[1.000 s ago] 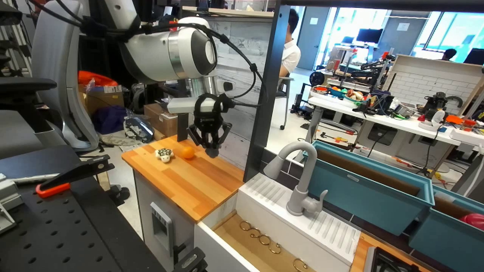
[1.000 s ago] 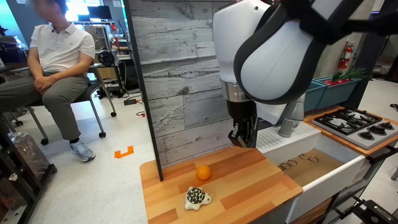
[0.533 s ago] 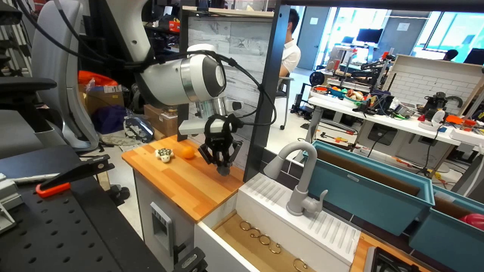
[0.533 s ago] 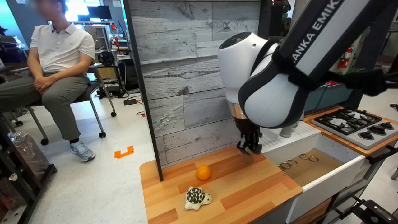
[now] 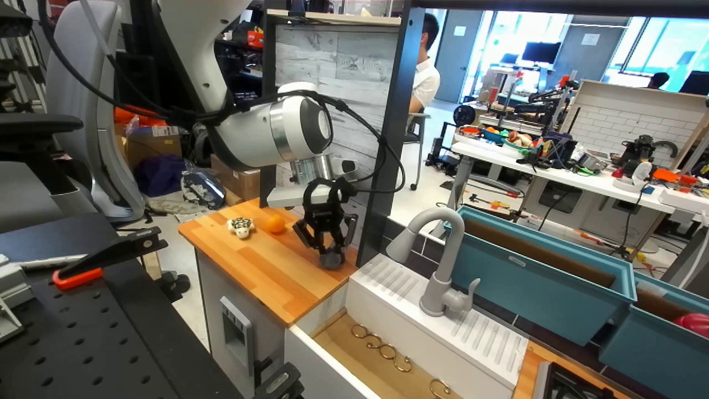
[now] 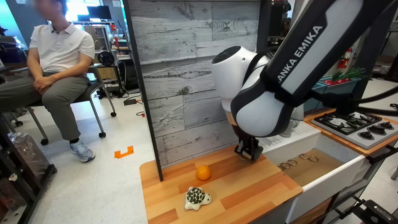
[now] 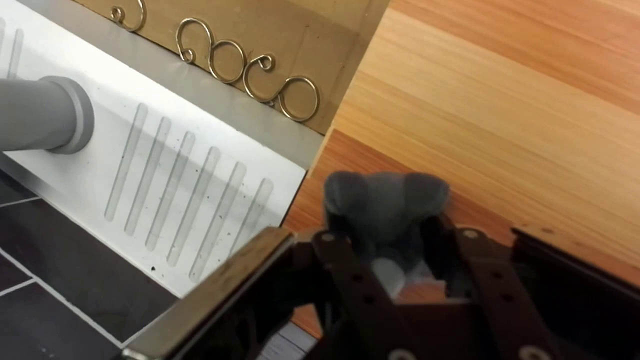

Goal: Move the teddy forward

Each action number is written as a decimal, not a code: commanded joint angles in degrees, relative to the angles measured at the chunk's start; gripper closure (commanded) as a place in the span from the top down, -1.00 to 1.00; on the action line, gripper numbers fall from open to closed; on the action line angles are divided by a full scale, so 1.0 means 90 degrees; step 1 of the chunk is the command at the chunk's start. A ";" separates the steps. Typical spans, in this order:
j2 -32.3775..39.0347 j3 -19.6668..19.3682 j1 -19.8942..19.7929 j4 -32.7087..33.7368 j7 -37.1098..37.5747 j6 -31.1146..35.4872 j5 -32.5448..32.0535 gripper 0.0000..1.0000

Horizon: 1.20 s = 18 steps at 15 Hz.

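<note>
The teddy (image 7: 385,200) is plain smoky grey, and the hand (image 5: 331,256) is mostly black. Turtle (image 6: 198,198), bottom middle of an exterior view, is way fancier: off-white with dark blotches all over the shell (image 6: 195,195). Round thing (image 6: 203,172) above it is straight-up orange. Table (image 6: 230,183) is striped honey and reddish-brown, wall panel (image 6: 183,62) streaky grey-white. Faucet (image 5: 451,249) is grey, boxes (image 5: 543,293) teal, tiles (image 7: 75,260) lower left in the wrist view dark with white lines.

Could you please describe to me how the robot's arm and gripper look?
The arm is rounded, white and black, with a silvery metal band and black cables along it. White lettering reads "ANKA EMIKA", its start hidden. The gripper is mostly black, with jointed, angular fingers.
</note>
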 commanded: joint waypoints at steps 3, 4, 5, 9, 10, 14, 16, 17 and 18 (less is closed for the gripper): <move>-0.0133 -0.0038 0.0239 -0.0036 0.0183 -0.0130 -0.0187 0.73; -0.0216 -0.0047 0.0284 -0.0146 0.0207 -0.0105 -0.0203 0.87; -0.0295 -0.0044 0.0318 -0.0240 0.0226 -0.0087 -0.0208 0.97; -0.0959 0.0284 0.0246 -0.0931 0.0123 -0.0069 -0.0015 1.00; -0.1177 0.0390 0.0215 -0.1169 0.0106 -0.0037 0.0025 1.00; -0.2090 0.0915 -0.0005 -0.2149 0.0044 0.0034 0.0287 1.00; -0.2578 0.1295 -0.0245 -0.2679 -0.0030 0.0146 0.0621 1.00; -0.2784 0.1502 -0.0404 -0.2900 -0.0107 0.0203 0.0850 1.00; -0.3004 0.1722 -0.0578 -0.3100 -0.0163 0.0280 0.1137 1.00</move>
